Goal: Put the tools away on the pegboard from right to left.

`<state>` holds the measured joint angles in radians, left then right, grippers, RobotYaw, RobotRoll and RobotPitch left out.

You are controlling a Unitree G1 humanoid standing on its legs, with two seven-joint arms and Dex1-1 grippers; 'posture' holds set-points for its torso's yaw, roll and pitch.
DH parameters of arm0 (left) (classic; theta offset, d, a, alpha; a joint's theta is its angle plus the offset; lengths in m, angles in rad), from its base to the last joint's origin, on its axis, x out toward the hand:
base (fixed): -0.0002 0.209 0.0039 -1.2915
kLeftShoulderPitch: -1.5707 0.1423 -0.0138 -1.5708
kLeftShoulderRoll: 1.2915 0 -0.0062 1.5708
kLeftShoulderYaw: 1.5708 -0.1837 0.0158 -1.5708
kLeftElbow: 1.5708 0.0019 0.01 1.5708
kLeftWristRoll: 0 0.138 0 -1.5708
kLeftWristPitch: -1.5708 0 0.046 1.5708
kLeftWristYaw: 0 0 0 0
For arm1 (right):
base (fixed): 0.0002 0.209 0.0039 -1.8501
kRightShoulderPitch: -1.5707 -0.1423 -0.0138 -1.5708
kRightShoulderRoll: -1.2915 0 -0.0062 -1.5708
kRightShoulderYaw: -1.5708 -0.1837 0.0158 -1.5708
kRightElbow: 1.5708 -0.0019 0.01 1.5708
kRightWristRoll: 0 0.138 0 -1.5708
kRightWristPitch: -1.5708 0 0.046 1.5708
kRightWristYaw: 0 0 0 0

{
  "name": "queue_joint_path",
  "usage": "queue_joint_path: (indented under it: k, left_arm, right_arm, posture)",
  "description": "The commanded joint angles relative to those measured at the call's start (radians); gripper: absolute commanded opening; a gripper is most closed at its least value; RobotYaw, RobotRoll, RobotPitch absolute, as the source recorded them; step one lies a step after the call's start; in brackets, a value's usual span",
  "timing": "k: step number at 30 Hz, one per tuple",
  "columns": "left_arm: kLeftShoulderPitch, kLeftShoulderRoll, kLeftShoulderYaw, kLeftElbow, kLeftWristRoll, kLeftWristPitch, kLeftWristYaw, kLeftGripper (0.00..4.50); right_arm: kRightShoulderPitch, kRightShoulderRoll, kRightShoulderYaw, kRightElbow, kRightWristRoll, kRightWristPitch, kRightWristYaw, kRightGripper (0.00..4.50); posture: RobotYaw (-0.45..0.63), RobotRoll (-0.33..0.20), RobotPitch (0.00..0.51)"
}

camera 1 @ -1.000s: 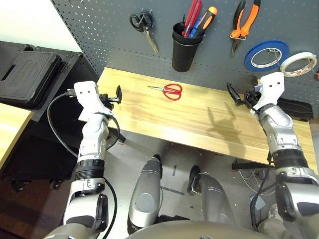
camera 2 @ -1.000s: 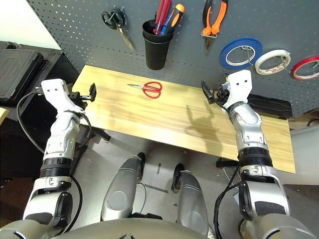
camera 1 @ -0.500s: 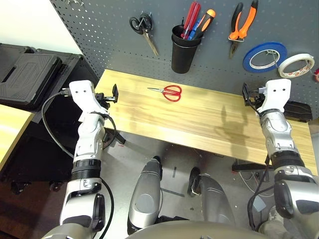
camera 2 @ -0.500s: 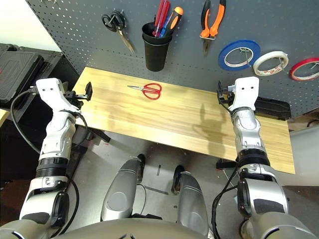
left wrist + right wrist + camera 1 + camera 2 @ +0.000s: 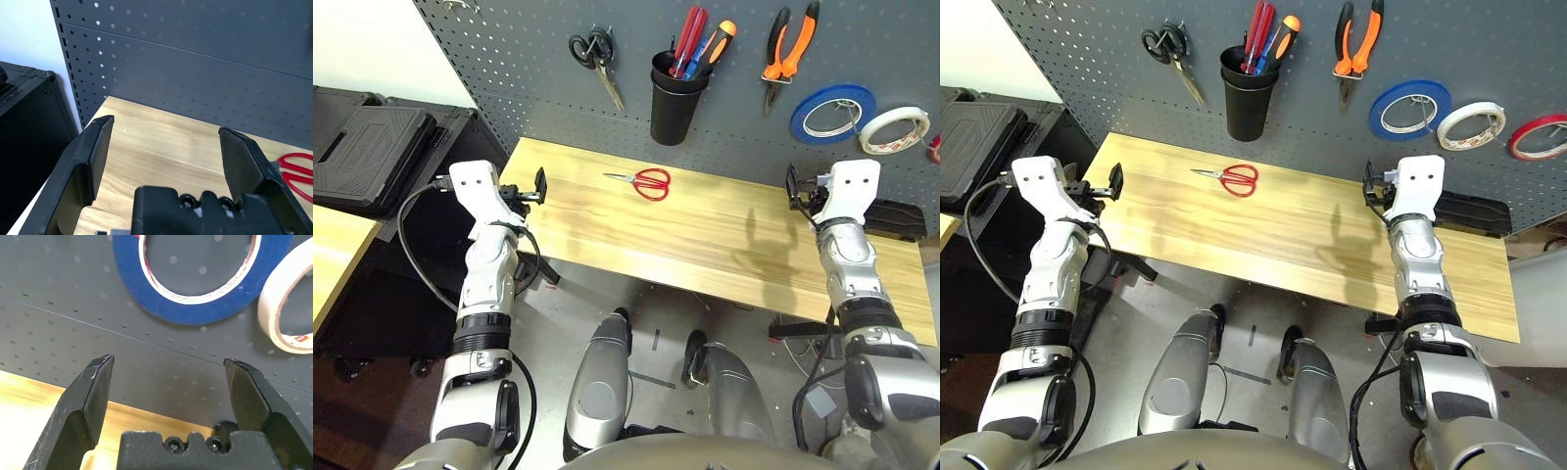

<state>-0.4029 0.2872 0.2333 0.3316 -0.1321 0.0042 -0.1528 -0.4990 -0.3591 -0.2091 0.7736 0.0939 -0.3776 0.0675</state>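
Note:
Red-handled scissors (image 5: 646,180) lie flat on the wooden table (image 5: 705,240), towards its far left. On the pegboard (image 5: 529,69) behind it, a red-handled screwdriver (image 5: 689,34) stands in the black cup (image 5: 674,98). Orange-and-black pliers (image 5: 790,44) hang to the cup's right. A thin red tape ring (image 5: 1541,135) hangs at the far right. My left gripper (image 5: 532,189) is open and empty over the table's left end, with the scissors (image 5: 296,171) ahead of it to the right. At the right end, my right gripper (image 5: 168,360) stands open and empty, facing the pegboard below the blue tape.
Black-handled scissors (image 5: 592,49) hang at the pegboard's left. A blue tape roll (image 5: 835,110) and a white one (image 5: 898,129) hang right of the pliers. Black cases (image 5: 372,142) sit left of the table. A black box (image 5: 896,217) lies behind its right end.
My right gripper has drawn back to the right and turned to face the pegboard. The left arm has shifted slightly left. The scissors have not moved.

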Motion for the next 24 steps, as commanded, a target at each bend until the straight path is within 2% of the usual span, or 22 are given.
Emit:
queue_joint_path:
  k: [1,7,24]
  left_arm:
    - [0.007,-0.003,-0.004,0.015,-0.006,-0.009,-0.010,4.46]
    - [0.005,-0.005,-0.004,0.026,-0.005,-0.019,-0.009,4.46]
    - [-0.003,0.002,-0.003,0.074,0.000,-0.045,-0.009,4.46]
  right_arm:
    - [0.014,-0.005,-0.009,0.027,-0.005,-0.007,0.004,4.50]
    - [0.010,-0.005,-0.013,0.030,0.000,-0.007,0.010,4.50]
    - [0.035,0.005,-0.031,0.024,0.001,0.019,-0.125,4.50]
  posture:
    - [0.32,0.000,0.200]
    - [0.32,0.000,0.199]
    - [0.31,0.000,0.208]
